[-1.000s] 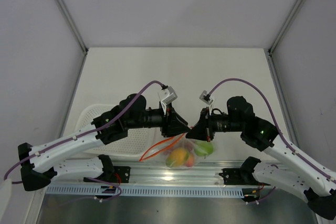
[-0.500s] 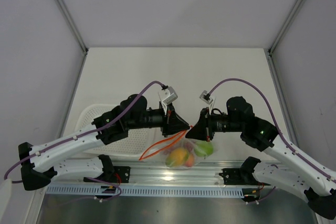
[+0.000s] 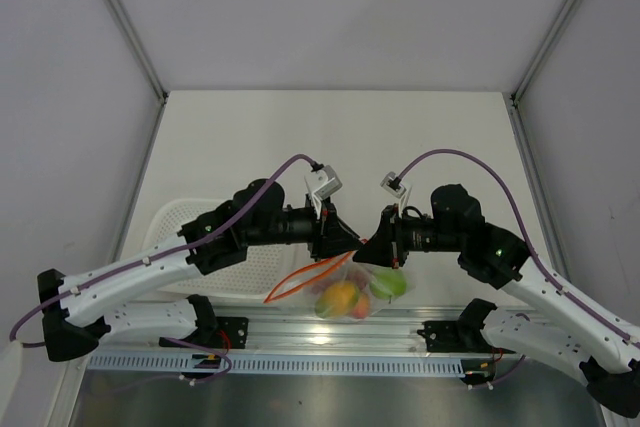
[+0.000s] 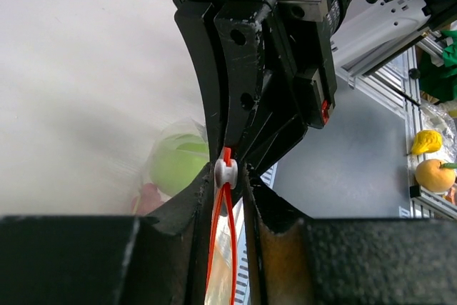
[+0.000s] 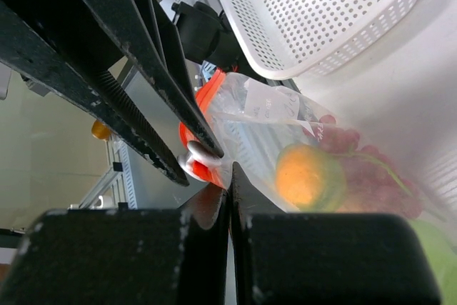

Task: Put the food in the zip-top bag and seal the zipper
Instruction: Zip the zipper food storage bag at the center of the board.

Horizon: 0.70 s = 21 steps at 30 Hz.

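The clear zip-top bag (image 3: pixel 355 287) hangs between my two grippers near the table's front edge. Inside it are the mango (image 3: pixel 340 297), the green apple (image 3: pixel 390 282), the peach (image 3: pixel 362 307) and the red grapes (image 5: pixel 350 141). The orange-red zipper (image 3: pixel 300 282) loops out to the left, its two sides apart. My left gripper (image 3: pixel 350 244) is shut around the zipper's white slider (image 4: pixel 226 173), the strip running back between its fingers. My right gripper (image 3: pixel 364 252) is shut on the bag's mouth end (image 5: pixel 230 169), tip to tip with the left one.
The white perforated basket (image 3: pixel 190 232) lies on the table at the left under my left arm, and it also shows in the right wrist view (image 5: pixel 314 12). A metal rail (image 3: pixel 330 332) runs along the front edge. Spare toy fruits (image 4: pixel 432 173) lie beyond the rail.
Hardly anything: my left wrist has shifted very slightly. Both grippers still meet at the bag's mouth, and the bag hangs as before.
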Each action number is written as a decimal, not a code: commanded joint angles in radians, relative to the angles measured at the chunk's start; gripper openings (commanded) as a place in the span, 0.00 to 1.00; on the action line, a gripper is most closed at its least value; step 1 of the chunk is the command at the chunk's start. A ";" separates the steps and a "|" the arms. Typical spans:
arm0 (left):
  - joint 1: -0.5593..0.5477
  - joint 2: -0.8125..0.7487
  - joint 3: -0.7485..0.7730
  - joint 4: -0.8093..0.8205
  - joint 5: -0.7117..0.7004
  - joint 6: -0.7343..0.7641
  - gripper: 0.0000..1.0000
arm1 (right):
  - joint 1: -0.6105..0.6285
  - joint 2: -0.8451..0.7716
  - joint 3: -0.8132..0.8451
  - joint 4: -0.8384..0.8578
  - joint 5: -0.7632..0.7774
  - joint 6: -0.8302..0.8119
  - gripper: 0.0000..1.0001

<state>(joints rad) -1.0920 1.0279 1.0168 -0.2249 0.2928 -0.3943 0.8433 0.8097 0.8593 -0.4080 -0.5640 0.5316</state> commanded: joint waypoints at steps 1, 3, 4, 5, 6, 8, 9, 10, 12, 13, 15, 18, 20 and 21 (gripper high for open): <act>-0.009 0.004 0.036 0.002 0.009 -0.002 0.22 | 0.010 -0.007 0.052 0.044 0.016 0.011 0.00; -0.009 0.004 0.032 -0.001 0.006 -0.002 0.16 | 0.010 -0.009 0.050 0.044 0.018 0.011 0.00; -0.009 0.004 0.035 -0.005 0.005 -0.002 0.12 | 0.011 -0.009 0.050 0.043 0.019 0.013 0.00; -0.009 0.004 0.028 -0.004 0.005 -0.002 0.10 | 0.011 -0.007 0.052 0.043 0.019 0.013 0.00; -0.009 0.004 0.029 -0.004 0.003 -0.002 0.09 | 0.011 -0.010 0.052 0.041 0.018 0.010 0.00; -0.009 0.001 0.029 -0.002 0.000 -0.005 0.04 | 0.013 -0.012 0.050 0.044 0.018 0.010 0.00; -0.009 0.001 0.028 -0.001 0.000 -0.003 0.03 | 0.014 -0.014 0.050 0.043 0.018 0.008 0.00; -0.009 0.001 0.031 0.002 0.000 -0.006 0.02 | 0.016 -0.014 0.049 0.044 0.018 0.008 0.00; -0.009 0.004 0.034 0.006 0.005 -0.008 0.01 | 0.017 -0.012 0.049 0.043 0.021 0.008 0.00; -0.009 0.004 0.035 0.004 0.005 -0.009 0.01 | 0.019 -0.014 0.049 0.043 0.023 0.007 0.00; -0.009 0.009 0.039 0.001 0.009 -0.009 0.01 | 0.020 -0.015 0.050 0.043 0.027 0.007 0.00; -0.009 0.006 0.028 0.002 0.005 -0.009 0.00 | 0.022 -0.021 0.049 0.044 0.029 0.005 0.00; -0.009 -0.002 0.019 0.007 0.005 -0.012 0.01 | 0.019 -0.026 0.049 0.032 0.041 -0.002 0.02; -0.009 -0.006 0.016 0.015 0.005 -0.014 0.01 | 0.019 -0.035 0.049 0.028 0.045 -0.008 0.03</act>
<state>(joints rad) -1.0920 1.0328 1.0168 -0.2363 0.2920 -0.3958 0.8566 0.8055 0.8593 -0.4099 -0.5373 0.5308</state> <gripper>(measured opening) 0.077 0.025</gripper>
